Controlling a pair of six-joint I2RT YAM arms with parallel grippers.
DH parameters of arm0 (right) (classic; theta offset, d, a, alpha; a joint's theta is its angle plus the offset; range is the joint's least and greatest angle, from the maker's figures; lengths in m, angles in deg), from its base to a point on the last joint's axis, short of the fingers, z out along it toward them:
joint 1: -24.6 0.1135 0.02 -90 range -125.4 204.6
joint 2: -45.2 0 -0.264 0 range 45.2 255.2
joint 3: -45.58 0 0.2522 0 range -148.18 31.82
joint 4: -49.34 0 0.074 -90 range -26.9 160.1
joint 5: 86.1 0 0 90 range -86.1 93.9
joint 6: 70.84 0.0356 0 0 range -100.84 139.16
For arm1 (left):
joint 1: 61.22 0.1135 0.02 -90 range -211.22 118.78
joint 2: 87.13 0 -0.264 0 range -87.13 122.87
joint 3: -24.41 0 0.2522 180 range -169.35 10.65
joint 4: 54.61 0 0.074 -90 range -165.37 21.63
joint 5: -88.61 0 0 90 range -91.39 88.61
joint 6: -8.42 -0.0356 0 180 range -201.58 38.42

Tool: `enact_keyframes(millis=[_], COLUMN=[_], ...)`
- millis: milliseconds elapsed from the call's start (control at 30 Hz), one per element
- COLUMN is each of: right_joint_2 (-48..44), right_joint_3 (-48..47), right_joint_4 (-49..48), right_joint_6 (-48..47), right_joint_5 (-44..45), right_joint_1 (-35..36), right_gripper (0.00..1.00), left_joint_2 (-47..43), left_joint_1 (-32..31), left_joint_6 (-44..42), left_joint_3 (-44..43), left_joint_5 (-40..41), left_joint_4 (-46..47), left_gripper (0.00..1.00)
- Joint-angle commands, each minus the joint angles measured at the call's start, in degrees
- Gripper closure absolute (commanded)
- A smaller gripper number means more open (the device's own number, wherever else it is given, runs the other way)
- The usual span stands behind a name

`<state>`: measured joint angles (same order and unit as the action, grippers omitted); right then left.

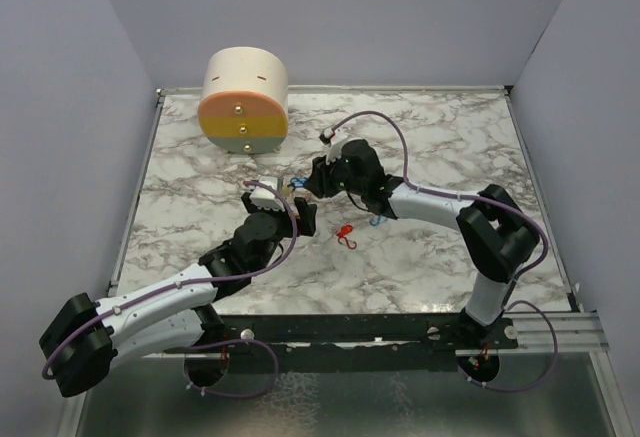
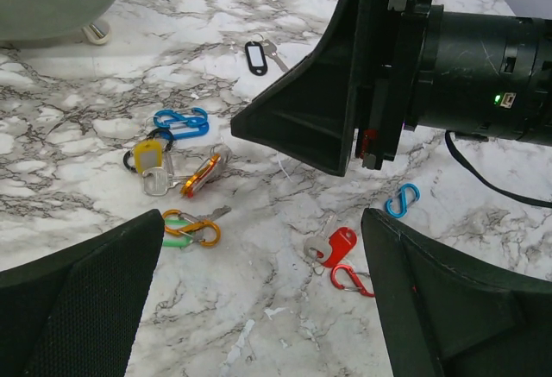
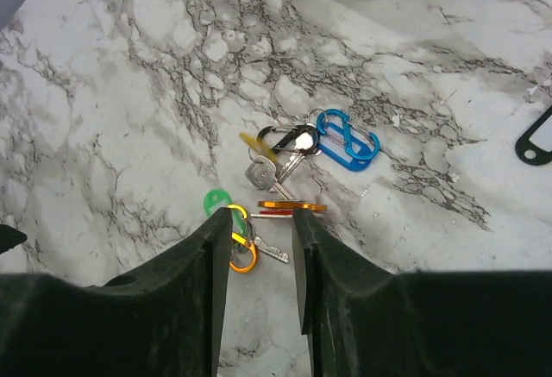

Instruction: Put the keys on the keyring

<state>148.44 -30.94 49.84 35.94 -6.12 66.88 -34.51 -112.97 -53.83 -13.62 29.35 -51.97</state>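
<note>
Reaches in with the right arm (image 1: 440,202) from its base at the near-right edge of the counter (image 1: 430,257), elbow raised, forearm stretched low across the marble, wrist tipped down. Holds the right gripper (image 3: 261,230) well above the surface, jaws a narrow gap apart, clamped on nothing.

Directly beyond that gripper's fingertips: an orange clip (image 3: 291,207), seen edge-on across the mouth of the gap; not in contact with the fingers. Beside one fingertip, partly hidden by it: an orange-and-green clip (image 3: 242,241) with a small key and a green tag (image 3: 216,200). A little farther out from the right gripper: a silver key (image 3: 261,172), a black clip with a yellow tag (image 3: 278,138), then a blue clip (image 3: 348,138), all bunched together. Well off to one side of the right gripper: a black tag (image 3: 535,140), alone. Behind the right gripper, toward the arm bases: a red tag (image 2: 342,241) with a red clip (image 2: 349,278), and a light-blue clip (image 2: 402,200) apart from them. All lying loose on the counter.

Faces the right gripper with the left gripper (image 2: 263,248), jaws spread wide and empty, left arm (image 1: 160,297) angled up from the near-left corner. Far beyond the right gripper, at the counter's back edge: a cream-and-orange cylinder (image 1: 243,100).
</note>
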Motion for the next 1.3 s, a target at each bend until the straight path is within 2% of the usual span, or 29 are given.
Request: enact_keyframes(millis=[0, 267, 533, 633, 833, 1267], right_joint_2=[-1.3, -9.3, -19.0, -21.3, -25.3, -26.3], right_joint_3=[-0.8, 6.4, 14.0, 15.2, 18.2, 19.3], right_joint_4=[-3.7, 1.9, 12.9, 16.8, 17.2, 17.4], right_joint_6=[0.4, 0.1, 3.6, 4.5, 3.8, 3.0], right_joint_5=[-1.0, 8.1, 19.9, 22.5, 22.4, 22.4], right_joint_1=[0.3, 0.2, 0.2, 0.3, 0.3, 0.3], right_gripper=[0.62, 0.51, 0.34, 0.33, 0.33, 0.35], left_joint_2=[0.4, 2.8, 6.7, 8.6, 11.5, 13.7], left_joint_1=[0.2, 0.2, 0.2, 0.2, 0.2, 0.2], left_joint_6=[0.4, 0.8, 1.7, 2.1, 2.3, 2.7], left_joint_3=[0.3, -0.2, -0.5, -1.0, -2.0, -2.9], left_joint_5=[1.1, 0.1, -2.9, -3.6, -5.5, -5.6], left_joint_4=[1.6, 1.9, 4.2, 4.7, 5.0, 4.9], left_gripper=[0.01, 0.01, 0.01, 0.01, 0.01, 0.02])
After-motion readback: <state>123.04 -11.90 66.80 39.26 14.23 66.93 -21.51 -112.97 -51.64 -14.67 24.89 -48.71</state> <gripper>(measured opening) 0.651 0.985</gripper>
